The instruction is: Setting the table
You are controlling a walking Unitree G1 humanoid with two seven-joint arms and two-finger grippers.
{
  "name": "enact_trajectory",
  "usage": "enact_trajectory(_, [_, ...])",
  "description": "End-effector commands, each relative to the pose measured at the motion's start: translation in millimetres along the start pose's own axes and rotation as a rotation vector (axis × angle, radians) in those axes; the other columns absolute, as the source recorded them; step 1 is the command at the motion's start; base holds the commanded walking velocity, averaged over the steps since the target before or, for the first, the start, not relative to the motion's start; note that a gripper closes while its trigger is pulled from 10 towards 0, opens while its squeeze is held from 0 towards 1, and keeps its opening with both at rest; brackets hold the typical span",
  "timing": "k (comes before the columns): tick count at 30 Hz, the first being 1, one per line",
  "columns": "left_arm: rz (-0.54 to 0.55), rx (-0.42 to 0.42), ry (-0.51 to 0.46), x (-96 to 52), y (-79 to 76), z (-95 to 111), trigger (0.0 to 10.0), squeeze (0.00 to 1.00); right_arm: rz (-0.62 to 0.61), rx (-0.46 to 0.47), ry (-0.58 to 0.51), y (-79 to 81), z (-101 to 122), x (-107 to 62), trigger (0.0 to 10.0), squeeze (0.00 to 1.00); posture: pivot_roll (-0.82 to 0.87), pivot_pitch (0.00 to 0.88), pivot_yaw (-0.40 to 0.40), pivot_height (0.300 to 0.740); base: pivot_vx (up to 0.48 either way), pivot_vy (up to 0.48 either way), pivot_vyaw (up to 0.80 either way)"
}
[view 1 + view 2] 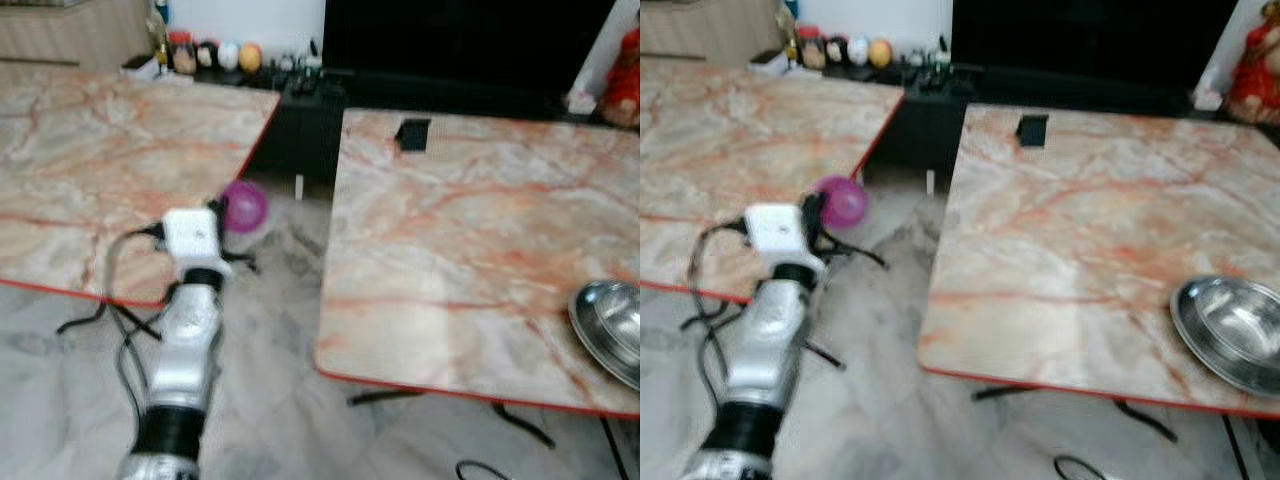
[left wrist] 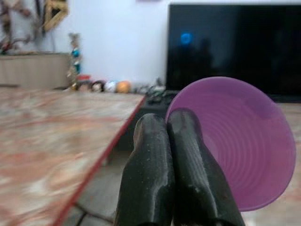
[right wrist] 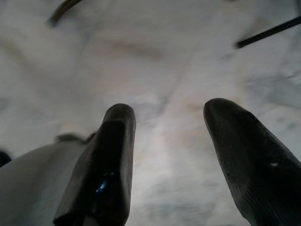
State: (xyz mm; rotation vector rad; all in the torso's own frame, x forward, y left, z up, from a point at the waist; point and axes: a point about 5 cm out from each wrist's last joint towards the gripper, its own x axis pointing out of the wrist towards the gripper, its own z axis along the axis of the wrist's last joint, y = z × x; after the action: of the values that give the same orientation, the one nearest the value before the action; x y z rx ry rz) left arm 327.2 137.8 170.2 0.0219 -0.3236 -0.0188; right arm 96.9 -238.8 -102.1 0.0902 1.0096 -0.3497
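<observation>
Left wrist view: the left gripper [image 2: 171, 136] has its two black fingers [image 2: 150, 165] pressed together on the rim of a purple plastic bowl [image 2: 240, 141], the bowl's ribbed inside facing the camera
Bowl's place: carried in the air over the marble floor [image 1: 270, 400], in the gap between the left marble table [image 1: 110, 150] and the right marble table [image 1: 470, 230], resting on neither
Left arm: silver, stretched forward, its white wrist block just behind the bowl
Right gripper [image 3: 167, 141]: jaws apart and holding nothing, pointed down at the pale floor; the arm looks idle
Already laid: a steel bowl [image 1: 610, 325] sits at the near right edge of the right table, partly cut off by the frame
Other things: a small dark box [image 1: 412, 133] at the far side of the right table; jars and round ornaments [image 1: 215, 55] on a low black unit beside a large dark screen [image 1: 470, 45]
Step in hand: my reading is that the bowl is being carried to a table
Risk: the pinch is on the thin rim alone, so the bowl could swivel or slip out over the floor if the arm swings
Risk: the table's red edge is close; a low approach could knock the bowl against it
</observation>
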Motion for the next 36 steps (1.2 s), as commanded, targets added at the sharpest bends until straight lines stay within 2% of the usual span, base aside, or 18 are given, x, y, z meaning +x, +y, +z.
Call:
enact_trajectory(1, [0.017,0.007,-0.015,2.1,6.7,3.4,10.0,0.0,0.009,0.008,-0.011,4.1,2.9,0.9,10.0,0.0,0.11,0.0,-0.086,0.74,0.0,-0.42,0.0])
enact_trajectory(16, [0.005,0.01,-0.022,3.1,4.6,5.0,10.0,0.0,0.014,0.015,-0.011,2.9,4.7,1.4,10.0,0.0,0.11,0.0,-0.094,0.74,0.0,-0.42,0.0])
enact_trajectory(24, [-0.085,0.095,-0.023,4.6,4.1,5.2,10.0,0.0,0.009,0.026,-0.017,1.7,5.6,1.5,10.0,0.0,0.11,0.0,-0.081,0.74,0.0,-0.414,0.0])
enact_trajectory(28, [-0.09,0.103,-0.023,7.6,8.6,6.7,10.0,0.0,0.006,0.034,-0.018,2.3,5.5,1.5,10.0,0.0,0.11,0.0,-0.063,0.74,0.0,-0.389,0.0])
enact_trajectory(32, [-0.146,0.11,0.001,11.1,7.7,5.5,10.0,0.0,0.009,0.043,-0.018,4.3,5.3,1.5,10.0,0.0,0.11,0.0,-0.054,0.74,0.0,-0.169,0.0])
enact_trajectory(36, [-0.156,0.099,-0.001,12.1,6.9,5.5,10.0,0.0,0.008,0.047,-0.019,4.7,5.5,1.6,10.0,0.0,0.11,0.0,-0.057,0.74,0.0,0.0,0.0])
